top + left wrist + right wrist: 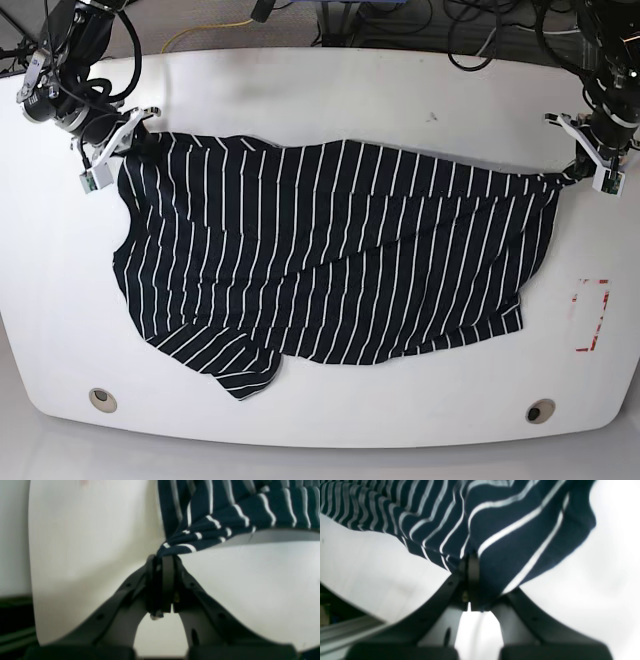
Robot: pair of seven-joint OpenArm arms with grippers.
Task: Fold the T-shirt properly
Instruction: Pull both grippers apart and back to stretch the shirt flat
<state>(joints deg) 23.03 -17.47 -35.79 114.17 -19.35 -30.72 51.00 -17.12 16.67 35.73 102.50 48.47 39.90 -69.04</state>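
White tabletop (330,90), rounded corners, is carrying everything; two round grommet holes (102,399) are sitting near its front edge, one toward each front corner. Red rectangular outline mark (592,315) is lying near the edge on my left-arm side. Cables (470,35) and a yellow cord are trailing on the floor beyond the back edge.

T-shirt (330,260), dark with thin white stripes, is lying spread across the middle of the table. Its long axis is running side to side, from my right arm's edge to my left arm's edge, sagging a little toward the front. Stripes are running roughly back-to-front. One sleeve is poking toward the front edge near the right-arm side corner.

My left gripper (162,562) is pinching a bunched corner of the shirt, fingers pressed together on the fabric, close to the back corner on its side.

My right gripper (470,560) is clamping the opposite end the same way, fabric draping over one finger, near the other back corner.
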